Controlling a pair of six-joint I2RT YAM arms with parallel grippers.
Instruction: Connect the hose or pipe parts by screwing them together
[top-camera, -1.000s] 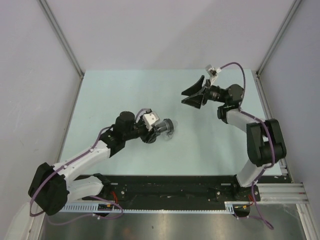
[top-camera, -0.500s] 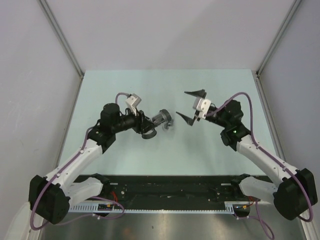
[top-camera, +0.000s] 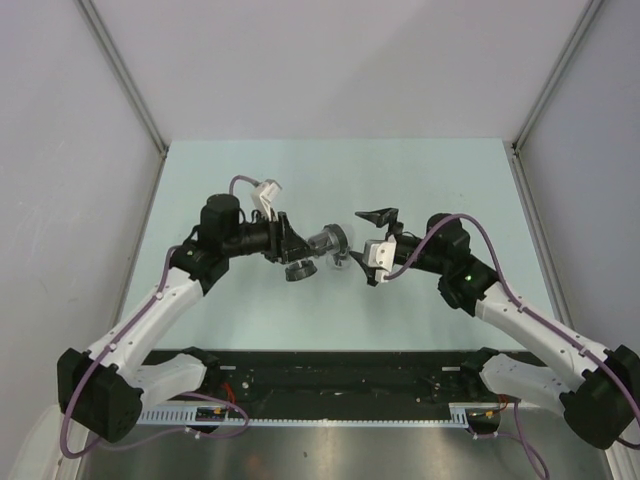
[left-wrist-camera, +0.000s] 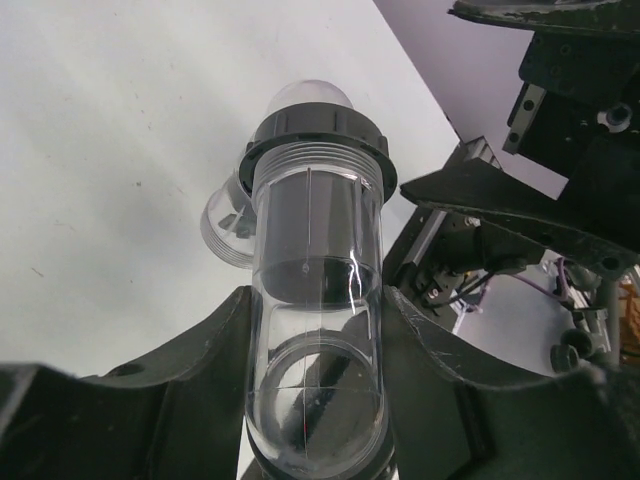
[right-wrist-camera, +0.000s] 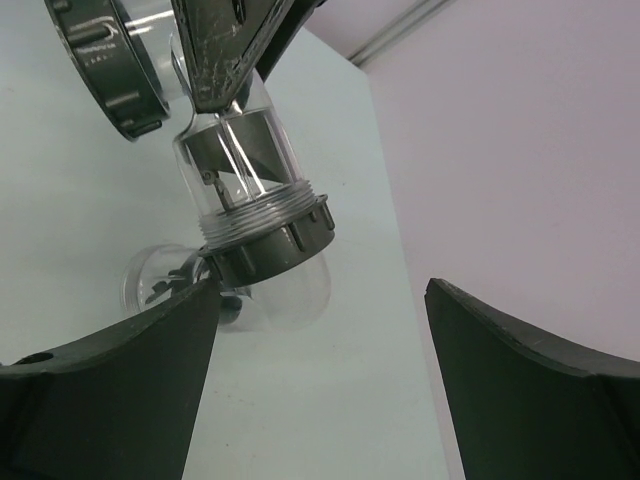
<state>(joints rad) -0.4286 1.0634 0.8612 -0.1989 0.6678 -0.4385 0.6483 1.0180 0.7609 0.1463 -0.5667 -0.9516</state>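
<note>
pipe piece (top-camera: 325, 240): one, in left gripper (top-camera: 293, 248); right gripper (top-camera: 368, 246) spread.

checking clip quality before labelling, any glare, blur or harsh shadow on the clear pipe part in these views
Left wrist: the clear pipe part is sharp, thin white glints on its wall; the left fingers gripping it are dark and soft. Right wrist: streaky highlights on the part; the right fingers dim, close to the lens. Top external: even light, faint shadows, the part small, not blurred.

white arms (top-camera: 150, 315) w/ blk joints (top-camera: 220, 216), purple cables (top-camera: 488, 242).
</note>
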